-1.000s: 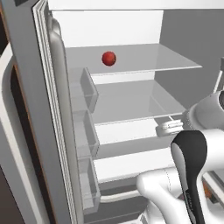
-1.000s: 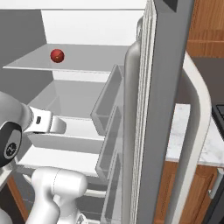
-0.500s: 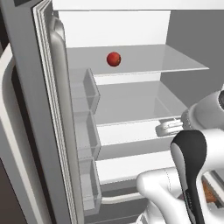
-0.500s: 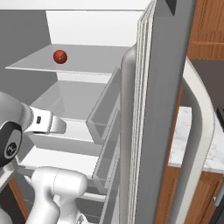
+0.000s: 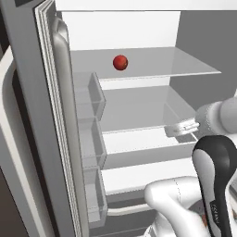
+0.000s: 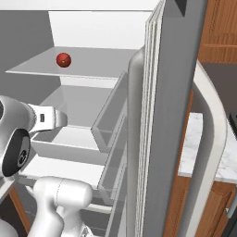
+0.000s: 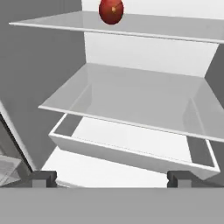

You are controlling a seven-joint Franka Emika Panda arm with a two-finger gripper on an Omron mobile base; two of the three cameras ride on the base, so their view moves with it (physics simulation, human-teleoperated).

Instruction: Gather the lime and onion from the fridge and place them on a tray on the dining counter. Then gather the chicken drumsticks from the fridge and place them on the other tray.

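The fridge point(image 5: 139, 97) is standing open, and its inside is white. The onion point(image 5: 120, 62) is sitting on the top glass shelf point(image 5: 185, 67), nearer the front edge than the back wall. It is a small dark-red ball, and it is sitting alone on that shelf. In the right base view the onion point(image 6: 63, 59) is showing on the left part of the same shelf, and in the hand view the onion point(image 7: 111, 10) is sitting at the very top, above everything else.

Under that shelf another glass shelf point(image 7: 131, 100) is lying flat, and under that a white drawer point(image 7: 131, 148) is sticking out a little toward the robot.

The left door point(image 5: 51, 129) is swung wide open, and its grey bins point(image 5: 90, 134) are stacked one above the other on its inner side. The right door point(image 6: 166, 120) is open too, with a long curved white handle point(image 6: 210, 152) running down it. A bit of marble counter point(image 6: 203, 148) on a brown wooden base is peeking out behind that door.

The gripper point(image 7: 109, 177) is in front of the fridge, about level with the top shelf. Its two dark fingertips point(image 7: 43, 177) are standing wide apart, and nothing is sitting between them. The gripper is not touching the onion.
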